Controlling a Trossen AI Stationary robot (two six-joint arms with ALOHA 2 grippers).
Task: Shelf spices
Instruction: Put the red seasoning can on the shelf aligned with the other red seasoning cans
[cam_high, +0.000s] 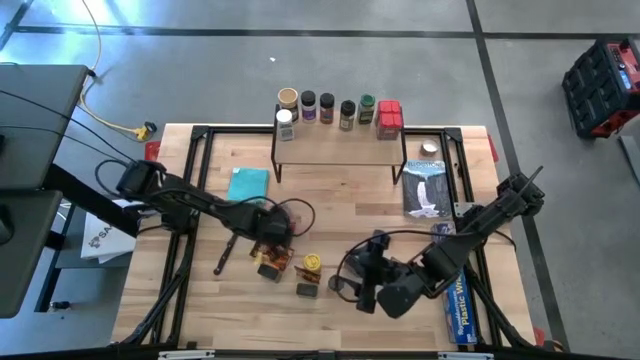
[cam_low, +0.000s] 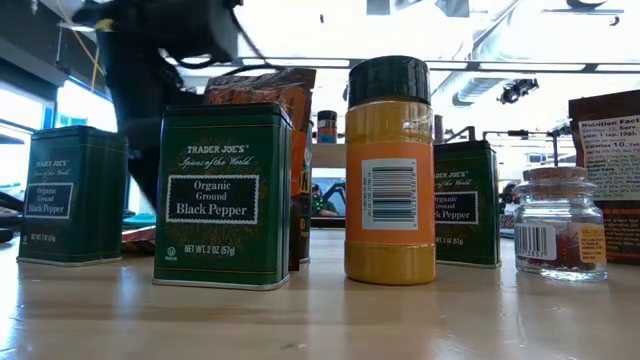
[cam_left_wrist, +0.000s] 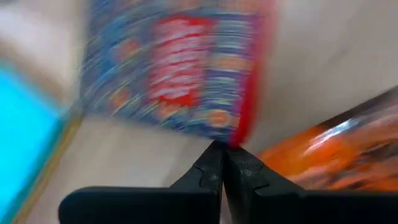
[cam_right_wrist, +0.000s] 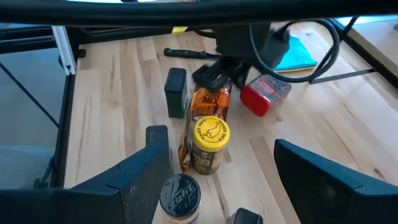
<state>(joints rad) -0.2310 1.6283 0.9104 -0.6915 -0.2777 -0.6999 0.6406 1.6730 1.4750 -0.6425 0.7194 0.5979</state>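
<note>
The shelf (cam_high: 340, 145) stands at the table's far side, with several spice jars (cam_high: 327, 105) and red boxes (cam_high: 389, 117) on its top. Near the table's middle lie an orange packet (cam_right_wrist: 208, 102), a red box (cam_right_wrist: 264, 93) on its side, a dark tin (cam_right_wrist: 176, 92) and a yellow-lidded jar (cam_right_wrist: 210, 143). My left gripper (cam_left_wrist: 221, 155) is shut and points steeply down between the red box (cam_left_wrist: 180, 68) and the packet (cam_left_wrist: 323, 155). My right gripper (cam_right_wrist: 221, 149) hangs open above the table, near the jar. My left gripper's shut fingertips (cam_left_wrist: 211, 163) stand at the red box's near corner (cam_left_wrist: 239, 138), beside the orange packet. Whether they touch either one, I cannot tell through the blur. Nothing shows between the fingers.
A teal cloth (cam_high: 248, 183) lies left of the shelf and a flat packet (cam_high: 425, 190) to its right. A long blue box (cam_high: 455, 310) sits at the near right. Green pepper tins (cam_low: 222, 195), an orange jar (cam_low: 389, 170) and a small glass jar (cam_low: 558, 225) stand close to the low camera.
</note>
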